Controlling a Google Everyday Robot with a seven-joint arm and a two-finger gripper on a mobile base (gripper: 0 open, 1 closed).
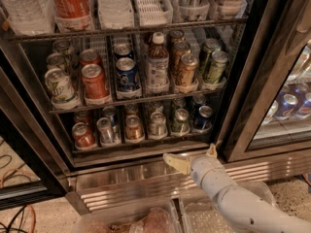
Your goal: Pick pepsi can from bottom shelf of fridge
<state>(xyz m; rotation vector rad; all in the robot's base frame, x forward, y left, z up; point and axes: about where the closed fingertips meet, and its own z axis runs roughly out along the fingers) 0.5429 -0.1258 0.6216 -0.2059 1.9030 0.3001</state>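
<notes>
My fingers (176, 162) are spread apart with nothing between them, one pale tip reaching left and the other sticking up to the right. My gripper (192, 158) hangs in front of the fridge (243, 86), just below the front rail of the bottom shelf (141, 148) and above the ribbed steel base (121, 181). My white arm (238, 205) runs back from it toward the lower right.

The pepsi can (202, 118) stands upright at the right end of the bottom shelf, at the front of its lane, up and slightly right of my gripper and apart from it. To its left sits a green-grey can (180, 121), then more small cans along the rail. On the rack above stands a white-capped bottle (158, 62) beside a brighter blue can (127, 74).
</notes>
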